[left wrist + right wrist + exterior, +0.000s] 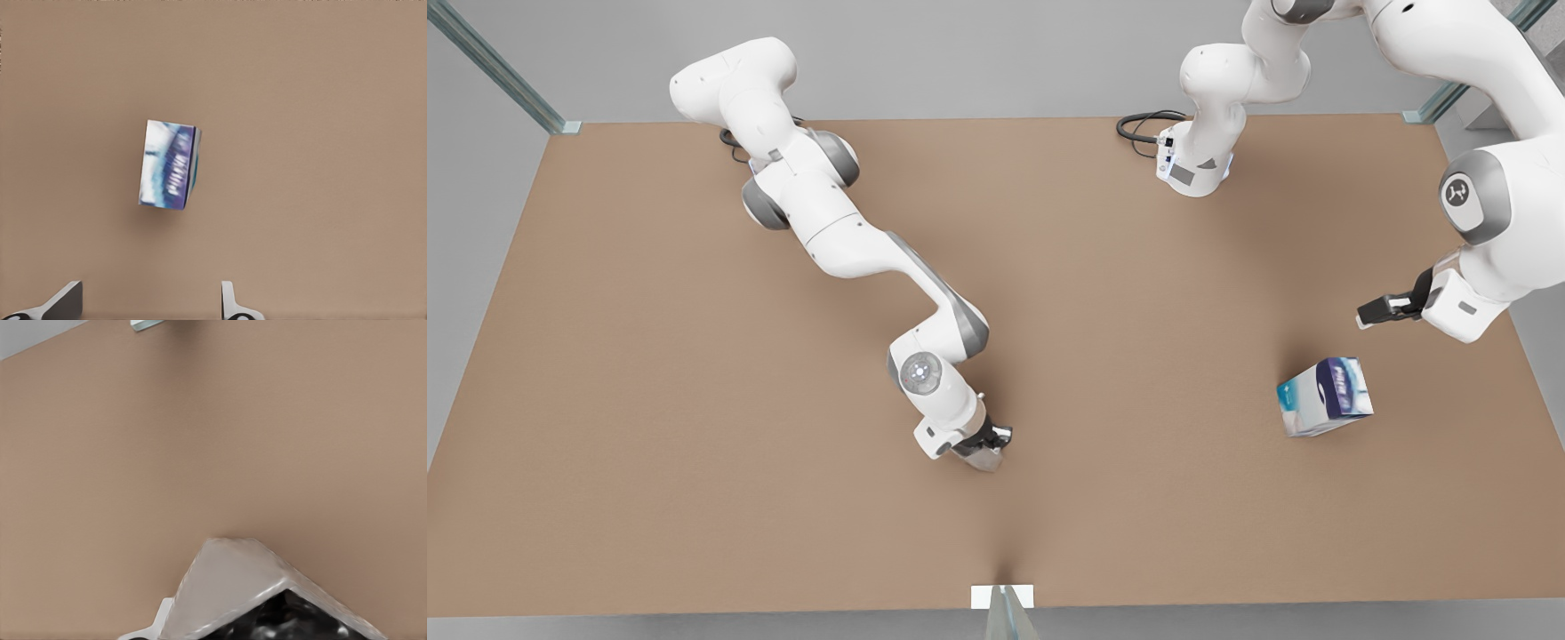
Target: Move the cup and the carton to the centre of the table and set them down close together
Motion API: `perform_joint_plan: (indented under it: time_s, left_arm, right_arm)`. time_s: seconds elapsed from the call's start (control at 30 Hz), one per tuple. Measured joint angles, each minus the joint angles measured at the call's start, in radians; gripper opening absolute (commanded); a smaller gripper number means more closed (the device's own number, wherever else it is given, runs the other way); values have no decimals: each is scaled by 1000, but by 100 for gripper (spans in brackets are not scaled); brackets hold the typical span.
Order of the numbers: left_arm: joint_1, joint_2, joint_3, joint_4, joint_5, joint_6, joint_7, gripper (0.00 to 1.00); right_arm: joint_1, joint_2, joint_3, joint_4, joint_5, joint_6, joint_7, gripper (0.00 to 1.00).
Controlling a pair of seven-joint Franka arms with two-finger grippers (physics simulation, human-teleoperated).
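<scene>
Two items, two arms. My right jaws (pixel 989 447) are clamped on the cup (pixel 983 457) low over the tabletop (pixel 649 444), near-centre. Cup looks rigid, light, faceted; the flats give good purchase, so slip risk seems low. My left jaws (pixel 1368 313) hang spread open at the front view's right, above and just beyond the carton (pixel 1325 396), not touching. Carton sits tilted, well right of centre. Probably light, thin-walled and crushable: I'd pinch across the narrow faces mid-height, gentle force.
</scene>
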Motion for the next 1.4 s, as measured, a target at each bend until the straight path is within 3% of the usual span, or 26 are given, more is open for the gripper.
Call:
perform_joint_plan:
  time_s: [0.03,0.07,0.1,0.9,1.03,1.13,1.17,1.23,1.33,1.4]
  left_arm:
    - [0,0,-1,-1,1,1,0,100]
    - [0,-1,-1,-1,2,1,-1,100]
    - [-1,-2,-1,-1,2,1,-2,100]
    - [-2,-58,-3,-35,3,-11,-8,100]
    - [61,32,-27,-46,46,145,-162,100]
    - [57,115,-33,-32,60,194,-82,100]
    - [53,147,-36,-29,63,191,-18,100]
    - [54,175,-35,-32,65,193,80,100]
    - [54,215,-35,-32,66,201,112,100]
    - [54,241,-35,-32,57,233,112,100]
  right_arm:
    - [0,-1,0,0,0,-5,0,29]
    - [0,-2,0,1,-2,-1,0,95]
    - [-1,-2,0,2,-7,-2,4,100]
    - [-6,-24,32,112,48,102,9,100]
    - [-74,-290,25,-65,99,-166,6,100]
    - [-222,-621,30,-500,36,-300,-79,100]
    - [-264,-676,31,-523,-16,-401,-99,100]
    - [-389,-892,30,-752,-76,-457,-186,100]
    - [-512,-1076,-77,-808,-85,-647,-464,100]
    - [-655,-1222,-75,-878,-84,-713,-592,100]
